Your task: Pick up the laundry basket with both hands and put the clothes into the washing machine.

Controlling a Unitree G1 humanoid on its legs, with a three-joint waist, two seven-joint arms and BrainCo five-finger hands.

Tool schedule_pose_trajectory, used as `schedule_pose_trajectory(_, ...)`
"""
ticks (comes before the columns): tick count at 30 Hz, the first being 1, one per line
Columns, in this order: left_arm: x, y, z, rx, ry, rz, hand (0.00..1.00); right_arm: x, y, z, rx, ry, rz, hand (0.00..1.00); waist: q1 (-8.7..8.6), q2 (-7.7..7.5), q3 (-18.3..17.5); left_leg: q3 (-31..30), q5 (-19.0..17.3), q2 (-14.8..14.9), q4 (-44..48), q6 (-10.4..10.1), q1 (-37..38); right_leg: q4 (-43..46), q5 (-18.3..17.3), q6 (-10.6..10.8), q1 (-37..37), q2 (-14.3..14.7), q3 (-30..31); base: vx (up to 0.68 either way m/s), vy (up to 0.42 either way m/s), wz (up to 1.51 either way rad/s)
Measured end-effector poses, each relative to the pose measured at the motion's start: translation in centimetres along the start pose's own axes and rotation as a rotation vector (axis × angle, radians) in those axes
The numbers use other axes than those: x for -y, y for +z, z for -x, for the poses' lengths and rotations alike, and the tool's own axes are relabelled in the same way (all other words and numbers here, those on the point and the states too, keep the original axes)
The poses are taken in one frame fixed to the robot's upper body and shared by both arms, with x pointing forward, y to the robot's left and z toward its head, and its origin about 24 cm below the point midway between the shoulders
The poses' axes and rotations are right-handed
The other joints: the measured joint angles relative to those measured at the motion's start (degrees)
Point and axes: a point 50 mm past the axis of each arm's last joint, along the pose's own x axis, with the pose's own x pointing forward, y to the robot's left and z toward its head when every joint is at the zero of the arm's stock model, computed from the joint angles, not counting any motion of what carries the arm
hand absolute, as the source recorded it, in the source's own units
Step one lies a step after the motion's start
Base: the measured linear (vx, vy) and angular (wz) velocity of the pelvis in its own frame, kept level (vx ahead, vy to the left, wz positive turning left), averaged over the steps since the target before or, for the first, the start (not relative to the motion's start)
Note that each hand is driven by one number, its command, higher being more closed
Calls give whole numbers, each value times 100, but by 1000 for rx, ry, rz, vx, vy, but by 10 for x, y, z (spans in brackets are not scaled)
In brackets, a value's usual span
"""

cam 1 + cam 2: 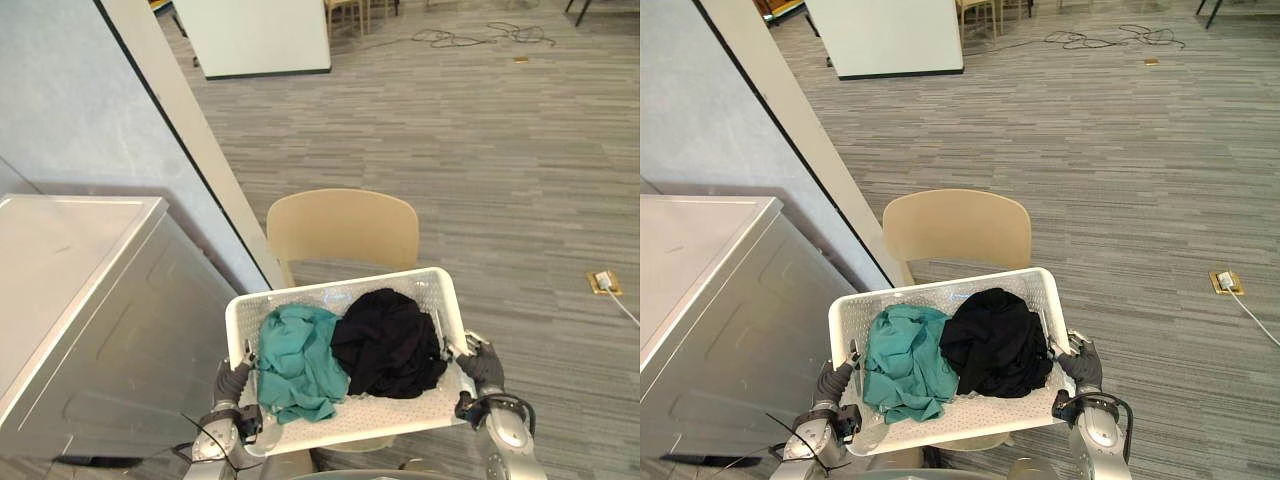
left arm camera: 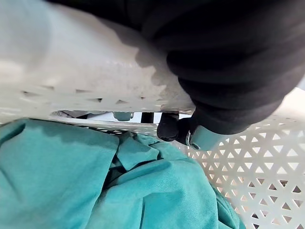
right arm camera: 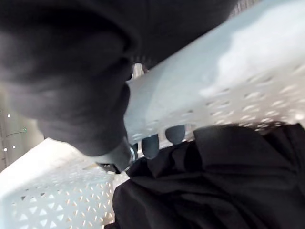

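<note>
Basket (image 1: pixel 300 296), white and perforated, is held up just in front of a beige chair (image 1: pixel 342 228), with the washer (image 1: pixel 90 300) close by on the left. A teal cloth (image 1: pixel 295 360) lies in its left half and a black cloth (image 1: pixel 388 343) in its right, touching each other. The left hand (image 1: pixel 231 380) grips the left rim and the right hand (image 1: pixel 485 366) the right rim.

Left wrist view: dark fingertips (image 2: pixel 167 128) curl through the rim's slot above the teal cloth.

Right wrist view: fingertips (image 3: pixel 150 145) hook over the rim, beside the black cloth.
</note>
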Motion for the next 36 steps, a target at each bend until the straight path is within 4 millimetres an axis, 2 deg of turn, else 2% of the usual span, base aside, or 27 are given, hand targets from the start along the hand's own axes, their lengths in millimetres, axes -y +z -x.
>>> schedule_pose_trajectory(1, -1, 0, -1, -3, 1, -9, 100, -2, -2, 0, -9, 0, -8, 100, -14, -56, 17, 4, 3, -66, -118, -1, 21, 36, -5, 10, -55, -59, 5, 154, 196, 6)
schedule_pose_trajectory(3, -9, -2, -2, -12, 12, -37, 100, -6, -7, 2, -28, 13, -23, 100, -7, -270, 132, 94, 4, -268, -392, 3, 46, 89, -84, 138, -229, -232, 86, 89, 133, -11)
schedule_pose_trajectory(5, -11, -9, -3, -45, 19, -49, 100, -7, -13, 3, -59, 12, -10, 100, 55, -349, 185, 204, 6, -358, -457, 7, 40, 126, -89, 156, -347, -300, 180, 75, 96, -25)
schedule_pose_trajectory(6, -13, -14, -4, -67, 24, -58, 100, -6, -18, 3, -83, 10, -4, 100, 102, -356, 194, 290, 6, -386, -457, 8, -12, 141, -81, 169, -460, -329, 296, 53, 55, -27)
schedule_pose_trajectory(11, -9, -6, -18, -51, 13, -82, 100, -10, -14, -6, -72, 13, 1, 100, 70, -341, 426, 392, 36, -285, -455, 52, -459, 260, -52, 208, -1006, -274, 408, -18, -3, -18)
schedule_pose_trajectory(14, -3, 0, -29, -43, 0, -89, 100, -12, -4, -16, -43, -7, 5, 100, -53, -376, 723, 394, 52, -262, -467, 70, -636, 406, -49, 203, -1272, -211, 445, -71, -24, -7)
schedule_pose_trajectory(15, 0, 4, -34, -33, -6, -93, 100, -14, 1, -21, -24, -11, 4, 100, -86, -397, 809, 398, 76, -252, -468, 86, -751, 464, -36, 192, -1426, -201, 459, -86, -14, -5)
schedule_pose_trajectory(17, 6, 26, -52, 19, -22, -118, 100, -15, 11, -29, 10, -50, -12, 100, -126, -502, 1061, 395, 236, -256, -578, 116, -971, 535, 30, 186, -1719, -192, 455, -108, -15, 0)
schedule_pose_trajectory(20, 11, 43, -63, 69, -16, -137, 100, -20, 18, -34, 43, -67, -30, 100, -124, -531, 1196, 373, 337, -281, -671, 149, -1072, 523, 89, 174, -1835, -197, 446, -53, 0, 6)
schedule_pose_trajectory(25, 15, 58, -71, 122, -19, -141, 100, -22, 26, -38, 83, -72, -76, 100, -81, -525, 1308, 341, 505, -302, -874, 169, -1171, 374, 231, 186, -1924, -200, 413, -36, 6, 5)
schedule_pose_trajectory(28, 17, 61, -74, 125, -20, -143, 100, -23, 26, -40, 79, -73, -100, 100, -49, -532, 1424, 330, 541, -308, -899, 190, -1196, 314, 288, 181, -1921, -194, 391, -46, 9, 4)
schedule_pose_trajectory(29, 17, 61, -74, 123, -18, -144, 0, -24, 24, -41, 69, -72, -109, 100, -49, -533, 1432, 306, 577, -314, -938, 188, -1194, 314, 289, 181, -1921, -203, 371, -29, -2, 15)
schedule_pose_trajectory(32, 17, 62, -75, 126, -7, -148, 0, -23, 17, -41, 36, -76, -143, 100, -29, -543, 1472, 221, 666, -356, -1059, 167, -1194, 313, 293, 175, -1930, -203, 299, -22, -1, 13)
schedule_pose_trajectory(33, 17, 63, -76, 126, -4, -148, 0, -24, 16, -42, 31, -76, -143, 0, -18, -539, 1488, 213, 667, -362, -1063, 167, -1195, 312, 293, 175, -1930, -198, 297, -49, 6, 3)
schedule_pose_trajectory(36, 18, 72, -79, 149, 12, -132, 0, -25, 7, -45, -25, -85, -199, 0, -5, -532, 1524, 212, 836, -391, -1311, 175, -1225, 288, 334, 193, -2053, -188, 292, -28, 2, 2)
